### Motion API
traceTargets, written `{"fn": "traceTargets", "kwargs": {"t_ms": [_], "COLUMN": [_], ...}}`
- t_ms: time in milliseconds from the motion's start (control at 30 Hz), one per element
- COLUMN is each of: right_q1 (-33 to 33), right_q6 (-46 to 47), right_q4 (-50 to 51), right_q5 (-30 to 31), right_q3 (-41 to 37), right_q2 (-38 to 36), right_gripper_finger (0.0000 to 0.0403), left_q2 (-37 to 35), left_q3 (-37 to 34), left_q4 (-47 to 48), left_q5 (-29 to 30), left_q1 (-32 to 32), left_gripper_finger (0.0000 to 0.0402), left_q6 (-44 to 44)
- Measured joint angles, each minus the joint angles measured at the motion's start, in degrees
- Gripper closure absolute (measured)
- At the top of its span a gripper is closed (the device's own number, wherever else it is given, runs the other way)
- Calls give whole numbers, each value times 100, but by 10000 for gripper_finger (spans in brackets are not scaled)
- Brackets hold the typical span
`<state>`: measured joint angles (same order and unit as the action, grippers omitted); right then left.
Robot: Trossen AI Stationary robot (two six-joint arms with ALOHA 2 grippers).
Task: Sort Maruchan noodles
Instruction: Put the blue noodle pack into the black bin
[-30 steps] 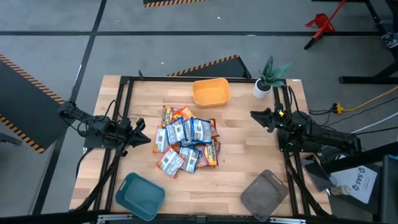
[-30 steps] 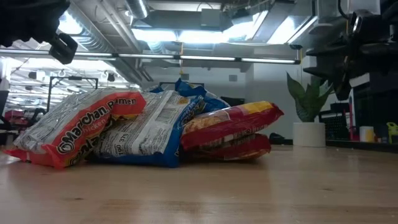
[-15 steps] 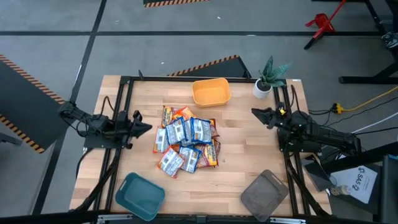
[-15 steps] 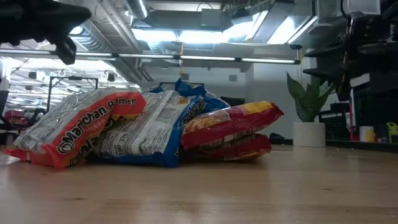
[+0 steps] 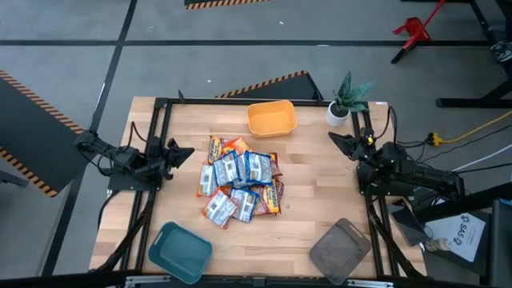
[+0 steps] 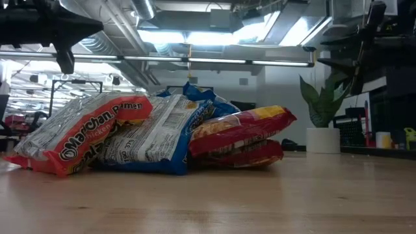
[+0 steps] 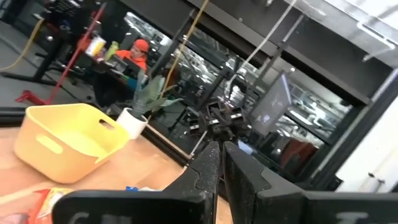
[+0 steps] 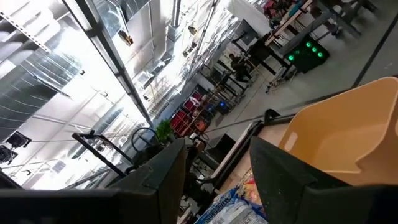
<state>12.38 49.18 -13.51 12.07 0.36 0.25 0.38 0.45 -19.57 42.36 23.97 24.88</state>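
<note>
Maruchan noodles (image 5: 238,186) are seen heaped in one overlapping pile at the middle of the wooden worktop (image 5: 312,200); blue-white, orange-yellow and red packets are mixed together. In the low view the pile (image 6: 156,136) is seen resting on the boards, a red packet printed "Maruchan Ramen" leaning at one end. No packet is held.

Left gripper (image 5: 186,153) is held near the worktop's left edge, pointed toward the pile but apart from it; its fingers (image 7: 208,168) are pressed together, nothing between them.

Right gripper (image 5: 336,140) is held by the right edge, just below the potted plant (image 5: 346,98); its fingers (image 8: 165,168) are spread partway, empty.

A yellow bin (image 5: 271,118) is placed at the far edge, beyond the pile. A teal bin (image 5: 180,251) is set at the near left corner, a grey bin (image 5: 341,251) at the near right.
</note>
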Motion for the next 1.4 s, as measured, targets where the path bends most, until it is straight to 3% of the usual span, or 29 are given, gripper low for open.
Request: {"fn": "traceTargets", "kwargs": {"t_ms": [167,333,533,700,833,1100,1267,1400], "right_q1": [2,0,0,0,0,0,-16,-232], "right_q6": [104,-49,-1021,-1742,-2155,-2309,-2126,-2577], "right_q4": [-47,1,188,891,1068,1057,1294,2351], "right_q5": [-65,-48,-3,-30,-333,-1690,-2360,-2187], "right_q3": [45,378,1177,2118,2816,4096,4947,5653], "right_q2": [0,43,544,1625,2699,4587,5533,6219], "right_gripper_finger": [237,237,237,228,186,86,80,90], "left_q2": [0,2,2,7,229,1340,2171,2679], "left_q3": [0,6,9,222,629,1603,2204,2825], "left_q4": [-197,-989,-1448,-1462,-1440,-1237,-607,627], "left_q5": [211,198,97,-3,-358,-960,-1175,-1136], "left_q1": [0,0,0,0,-2,-2,0,-75], "left_gripper_finger": [384,384,381,357,324,246,214,208], "left_q6": [6,4,16,4,-435,-1436,-1390,-907]}}
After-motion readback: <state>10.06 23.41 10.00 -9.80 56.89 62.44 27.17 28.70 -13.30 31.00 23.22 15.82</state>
